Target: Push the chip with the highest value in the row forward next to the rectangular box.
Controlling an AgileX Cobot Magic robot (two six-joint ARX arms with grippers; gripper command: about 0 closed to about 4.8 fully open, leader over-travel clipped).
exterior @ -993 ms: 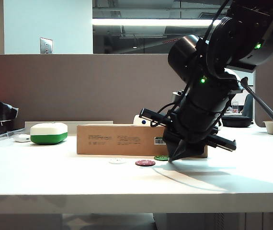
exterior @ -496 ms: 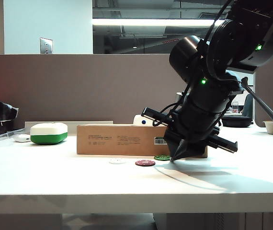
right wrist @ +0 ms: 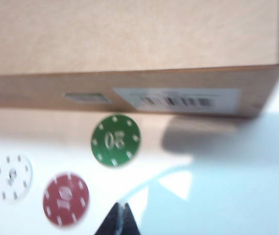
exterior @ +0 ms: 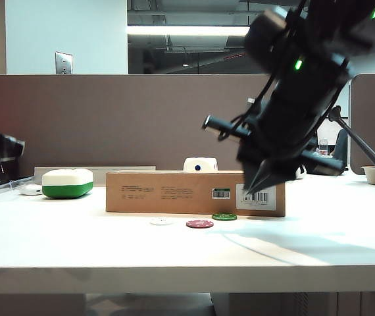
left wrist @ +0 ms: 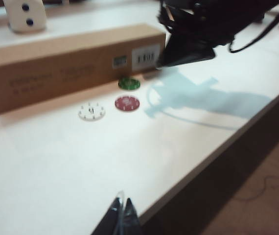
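Note:
The green chip (exterior: 224, 216) (right wrist: 115, 140) (left wrist: 129, 83) lies flat on the table close in front of the brown rectangular box (exterior: 174, 192) (right wrist: 129, 44) (left wrist: 56, 54), below its barcode label. The dark red chip (exterior: 199, 224) (right wrist: 66, 199) and the white chip (exterior: 161, 221) (right wrist: 13, 177) lie a little nearer the table's front. My right gripper (exterior: 252, 191) (right wrist: 121, 208) is shut and empty, lifted off the table in front of the box's right end, above and right of the green chip. My left gripper (left wrist: 122, 201) is shut with nothing in it, hovering near the table's front edge.
A white-and-green rounded case (exterior: 67, 183) sits at the left of the box. A white die-like block (exterior: 200, 164) (left wrist: 26, 14) stands behind the box. The table's front edge (left wrist: 218, 147) drops off close to the left gripper. A small white bowl (exterior: 374, 174) sits at the far right.
My right gripper has lifted up and to the right, off the table and away from the green chip. The green chip stays by the box.

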